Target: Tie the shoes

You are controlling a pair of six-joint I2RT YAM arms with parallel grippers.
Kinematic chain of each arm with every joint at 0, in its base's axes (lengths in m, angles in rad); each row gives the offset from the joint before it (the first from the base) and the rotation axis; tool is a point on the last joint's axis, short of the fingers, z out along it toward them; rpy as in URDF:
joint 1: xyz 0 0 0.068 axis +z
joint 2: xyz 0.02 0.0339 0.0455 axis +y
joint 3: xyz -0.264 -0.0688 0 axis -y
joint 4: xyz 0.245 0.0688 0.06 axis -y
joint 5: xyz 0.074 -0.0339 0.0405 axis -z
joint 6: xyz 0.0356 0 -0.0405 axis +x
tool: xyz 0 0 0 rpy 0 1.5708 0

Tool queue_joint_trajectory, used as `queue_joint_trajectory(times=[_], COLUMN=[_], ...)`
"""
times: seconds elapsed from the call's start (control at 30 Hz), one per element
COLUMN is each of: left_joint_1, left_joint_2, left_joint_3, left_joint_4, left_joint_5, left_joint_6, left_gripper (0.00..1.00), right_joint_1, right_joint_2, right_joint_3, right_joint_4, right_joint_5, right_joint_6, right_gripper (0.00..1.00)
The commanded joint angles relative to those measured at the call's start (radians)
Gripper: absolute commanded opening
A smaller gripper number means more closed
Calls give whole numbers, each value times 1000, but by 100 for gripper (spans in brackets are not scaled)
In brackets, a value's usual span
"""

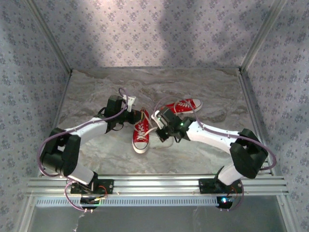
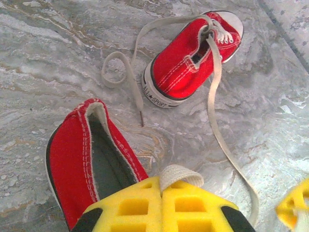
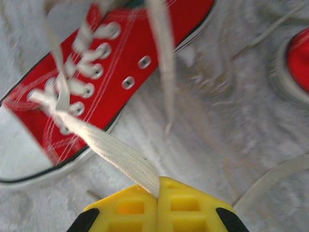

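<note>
Left hand (image 2: 162, 182) and right hand (image 3: 158, 187) are closed, each pinching a lace (image 3: 116, 150); the nearer shoe (image 1: 141, 131) lies lengthwise between them.

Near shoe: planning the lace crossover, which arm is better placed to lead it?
Probably right: the right pincer is shut on a lace running straight to the near shoe's eyelets; the left pincer pinches just a lace fold by the heel.
</note>
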Motion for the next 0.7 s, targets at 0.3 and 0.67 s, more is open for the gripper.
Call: queue_joint_trajectory(times=[0.3, 0.67], left_joint_1=[5, 2], left_joint_2=[-45, -50], left_joint_3=[-25, -46], left_joint_4=[53, 59], left_joint_5=[45, 42], left_joint_6=[1, -4], left_gripper=[0, 0], right_joint_1=[-168, -193], right_joint_2=[247, 474], right_joint_3=[389, 705], right_joint_4=[-184, -183], right_joint_5=[41, -213], right_joint_6=[28, -142], right_gripper=[0, 0])
